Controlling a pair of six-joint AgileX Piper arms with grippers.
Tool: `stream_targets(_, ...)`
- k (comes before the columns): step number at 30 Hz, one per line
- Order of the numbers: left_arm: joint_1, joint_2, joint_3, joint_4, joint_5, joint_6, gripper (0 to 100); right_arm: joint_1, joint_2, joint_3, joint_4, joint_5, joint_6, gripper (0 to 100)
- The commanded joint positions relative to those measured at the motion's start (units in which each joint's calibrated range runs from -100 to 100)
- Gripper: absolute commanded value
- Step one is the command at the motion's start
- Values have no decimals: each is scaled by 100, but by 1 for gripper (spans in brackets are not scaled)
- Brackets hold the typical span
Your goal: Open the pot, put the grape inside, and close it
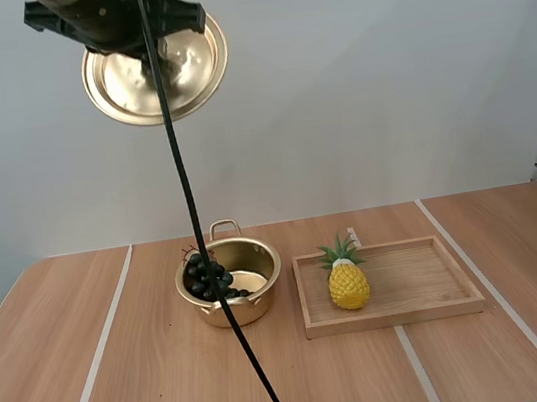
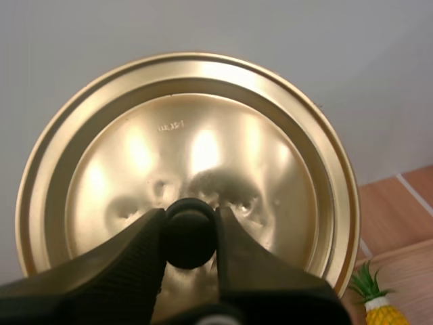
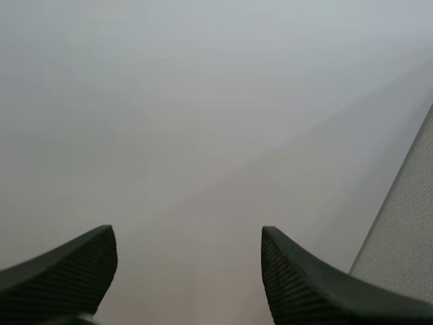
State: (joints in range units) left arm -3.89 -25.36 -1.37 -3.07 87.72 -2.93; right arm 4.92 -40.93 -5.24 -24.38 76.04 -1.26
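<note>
While the pot stands uncovered, the left gripper (image 2: 190, 233) holds the lid (image 1: 156, 71) high over the left half of the counter (image 1: 124, 384), well clear of everything below. The left wrist view shows its two fingers (image 2: 139, 247) clamped on the lid's black knob (image 2: 188, 237), one on each side. The lid is tipped up on edge, its knob side facing the gripper.

Below and slightly to the right, the pot (image 1: 254, 309) sits upright on the counter, one loop handle showing at its far rim. The grapes (image 1: 206, 276), a dark bunch, lie inside it against the left wall, with the topmost berries reaching just above the rim. Part of the pot's bare floor shows to their right.

Just right of the pot, close but apart, a wooden tray (image 1: 417, 312) lies flat on the counter. A yellow pineapple (image 1: 347, 280) lies on its side in the tray's left end, green leaves toward the far edge. The remainder of the tray is bare wood.

The right gripper (image 3: 187, 233) is seen from its own wrist camera: its fingers stand wide apart, ribbed faces turned inward, nothing between them, facing a plain grey surface.
</note>
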Motion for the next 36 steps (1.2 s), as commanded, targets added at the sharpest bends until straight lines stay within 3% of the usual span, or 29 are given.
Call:
stream_targets(1,-15,94,381,-102,-234,139,0,-19,-84,-71,-85,8,-13,100)
stream_targets(12,-15,595,1294,-102,-287,192,0,-19,-84,-71,-85,240,-13,100)
stream_targets(17,-15,969,1325,-267,86,192,0,-19,-84,-71,-85,379,-13,100)
stream_targets(25,-15,1523,1325,-1042,435,183,0,-19,-84,-71,-85,546,-16,100)
stream_targets(36,-15,1805,1434,-992,405,137,0,-19,-84,-71,-115,680,-16,100)
